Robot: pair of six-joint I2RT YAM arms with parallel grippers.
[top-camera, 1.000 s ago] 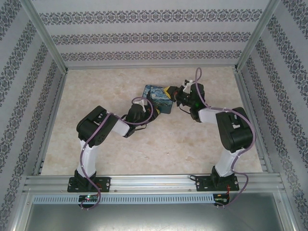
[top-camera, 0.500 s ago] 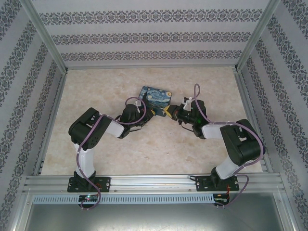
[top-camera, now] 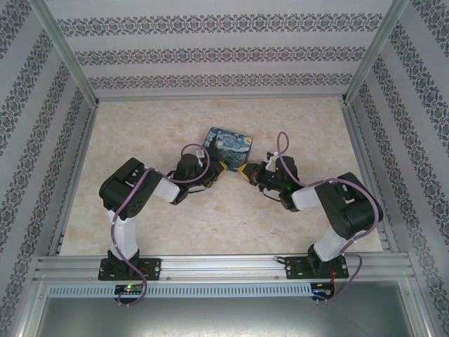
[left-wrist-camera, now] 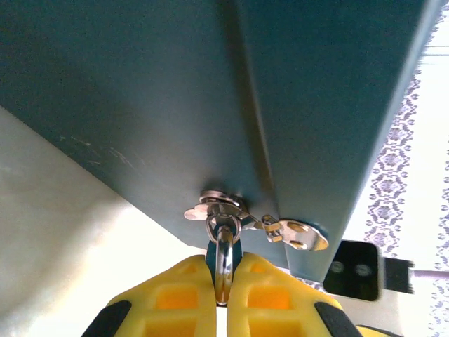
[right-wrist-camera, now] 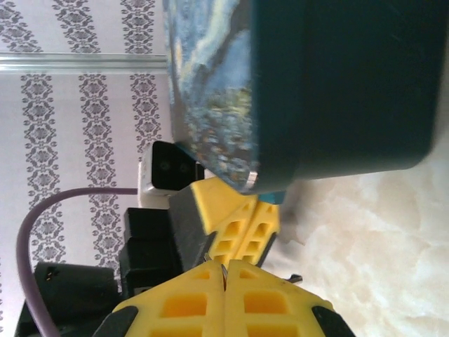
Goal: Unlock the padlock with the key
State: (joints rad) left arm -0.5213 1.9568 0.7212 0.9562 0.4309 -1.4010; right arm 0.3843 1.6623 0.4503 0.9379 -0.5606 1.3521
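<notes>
The blue-and-yellow swirl-painted box [top-camera: 228, 142] lies mid-table; its dark teal side [left-wrist-camera: 175, 91] carries a silver hasp [left-wrist-camera: 228, 207]. The padlock [left-wrist-camera: 223, 256] hangs from that hasp by its silver shackle, a strip of its blue body showing behind. My left gripper [left-wrist-camera: 223, 281] is shut on the padlock, at the box's near corner [top-camera: 219, 167]. My right gripper [right-wrist-camera: 224, 270] is shut on the key [right-wrist-camera: 223, 274], a thin dark sliver in the seam between its yellow fingers. It sits tip to tip with the left gripper [right-wrist-camera: 245, 225], just right of it [top-camera: 245, 172].
The box [right-wrist-camera: 337, 84] fills the upper part of the right wrist view, close to both grippers. Patterned walls and aluminium posts [top-camera: 70, 60] enclose the beige marbled table [top-camera: 140, 126]. A purple cable [top-camera: 280, 140] loops above the right wrist.
The right gripper has swung from the box's right side down and toward the near corner, ending tip to tip with the left gripper. The left arm's elbow drew back left; the box shifted slightly.
</notes>
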